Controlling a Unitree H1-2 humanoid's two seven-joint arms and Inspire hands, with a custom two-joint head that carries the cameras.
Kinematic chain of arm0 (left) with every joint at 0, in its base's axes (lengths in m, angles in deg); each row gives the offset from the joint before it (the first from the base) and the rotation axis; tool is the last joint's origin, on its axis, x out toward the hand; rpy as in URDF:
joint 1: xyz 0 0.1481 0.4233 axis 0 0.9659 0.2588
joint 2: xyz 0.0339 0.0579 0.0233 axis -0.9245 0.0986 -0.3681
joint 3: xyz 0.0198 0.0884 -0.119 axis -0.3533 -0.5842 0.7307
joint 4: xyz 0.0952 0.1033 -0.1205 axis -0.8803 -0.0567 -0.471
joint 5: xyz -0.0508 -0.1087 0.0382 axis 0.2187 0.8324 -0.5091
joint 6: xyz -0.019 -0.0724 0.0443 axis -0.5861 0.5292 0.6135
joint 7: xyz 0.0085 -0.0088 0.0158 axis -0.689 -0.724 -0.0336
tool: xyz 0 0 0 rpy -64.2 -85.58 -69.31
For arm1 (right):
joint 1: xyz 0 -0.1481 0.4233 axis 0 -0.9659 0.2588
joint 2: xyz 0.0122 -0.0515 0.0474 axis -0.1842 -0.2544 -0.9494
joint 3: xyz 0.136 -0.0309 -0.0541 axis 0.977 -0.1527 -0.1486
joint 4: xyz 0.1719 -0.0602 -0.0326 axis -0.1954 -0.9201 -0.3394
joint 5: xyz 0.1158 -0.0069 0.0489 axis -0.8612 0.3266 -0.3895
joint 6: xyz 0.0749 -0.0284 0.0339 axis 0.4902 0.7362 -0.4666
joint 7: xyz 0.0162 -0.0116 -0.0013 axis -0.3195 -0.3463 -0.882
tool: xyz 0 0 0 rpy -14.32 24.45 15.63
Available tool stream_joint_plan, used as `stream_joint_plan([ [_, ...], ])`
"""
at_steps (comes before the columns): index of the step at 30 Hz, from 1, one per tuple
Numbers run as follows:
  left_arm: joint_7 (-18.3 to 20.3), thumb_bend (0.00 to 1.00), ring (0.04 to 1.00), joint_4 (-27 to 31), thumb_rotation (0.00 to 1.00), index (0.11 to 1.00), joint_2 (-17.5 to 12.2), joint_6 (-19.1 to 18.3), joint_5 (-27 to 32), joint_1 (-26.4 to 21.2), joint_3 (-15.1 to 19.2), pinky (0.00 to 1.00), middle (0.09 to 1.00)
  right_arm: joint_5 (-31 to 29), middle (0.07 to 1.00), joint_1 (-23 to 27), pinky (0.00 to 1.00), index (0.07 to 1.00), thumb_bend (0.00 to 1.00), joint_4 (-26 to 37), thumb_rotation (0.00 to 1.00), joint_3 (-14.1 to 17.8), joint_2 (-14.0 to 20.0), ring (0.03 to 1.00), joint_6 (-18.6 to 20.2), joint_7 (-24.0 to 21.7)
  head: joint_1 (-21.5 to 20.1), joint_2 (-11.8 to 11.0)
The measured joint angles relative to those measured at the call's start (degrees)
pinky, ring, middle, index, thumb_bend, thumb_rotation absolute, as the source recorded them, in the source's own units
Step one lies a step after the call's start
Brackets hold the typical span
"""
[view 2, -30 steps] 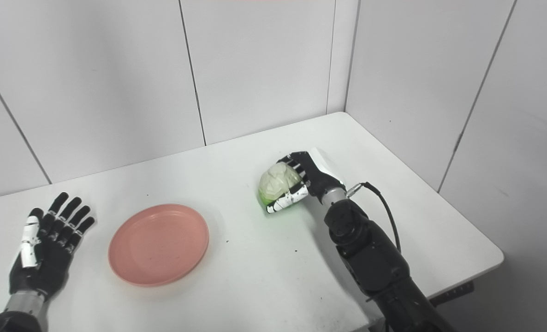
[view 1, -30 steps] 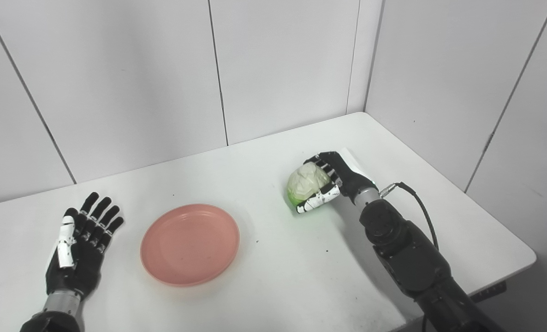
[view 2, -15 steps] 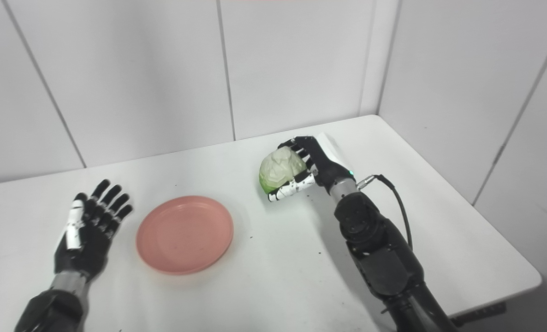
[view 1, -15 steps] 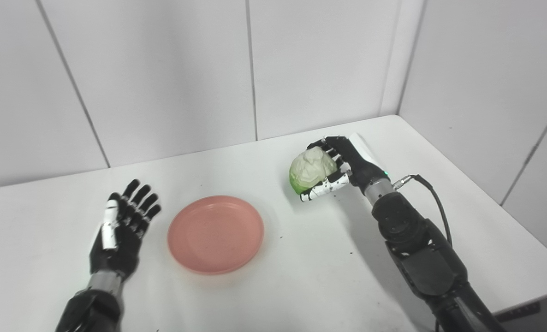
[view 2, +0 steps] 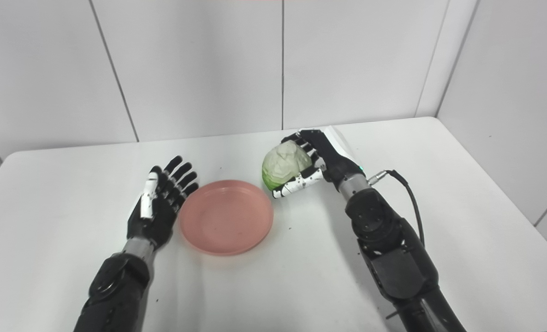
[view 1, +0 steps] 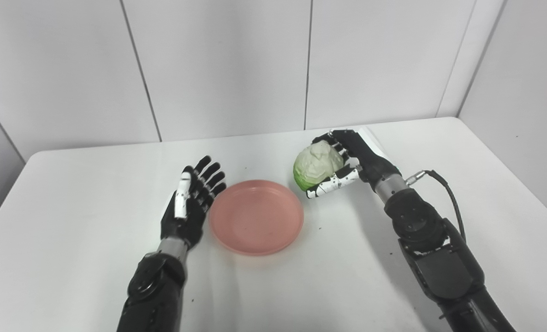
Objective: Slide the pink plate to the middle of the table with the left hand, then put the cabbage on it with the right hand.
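Note:
The pink plate (view 1: pixel 256 216) lies flat on the white table (view 1: pixel 70 193), near its middle. My left hand (view 1: pixel 190 203) is open, fingers spread and pointing away, right beside the plate's left rim. My right hand (view 1: pixel 347 161) is shut on the pale green cabbage (view 1: pixel 317 164) and holds it just right of the plate's far right edge, close above the table. The cabbage is clear of the plate.
White wall panels close the table at the back and the right. A white flat piece (view 1: pixel 372 140) lies behind my right hand. A black cable (view 1: pixel 444 189) loops off my right forearm.
The camera has swung left, shifting the whole picture. My right hand has lifted the cabbage and brought it nearer the plate. My left hand now sits closer to the plate's left rim.

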Motion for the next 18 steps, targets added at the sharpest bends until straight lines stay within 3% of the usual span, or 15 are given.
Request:
stream_joint_plan([
  [6,-1.7,0.41,0.864,1.7,1.0,0.865,1.1,-1.8,-1.1,0.4,-0.7,0.85,0.873,1.3,0.46,0.3,0.38,0.511,0.53,-0.9,0.0,-3.3,-3.1,0.431,-1.0,-0.5,1.9,0.6],
  [18,-3.4,0.42,0.857,3.3,1.0,0.858,2.6,-3.2,-3.1,0.8,-1.4,0.85,0.866,1.8,0.455,1.6,0.38,0.512,0.53,-3.7,0.0,-5.7,-6.1,0.426,-2.8,-0.7,4.7,1.9],
])
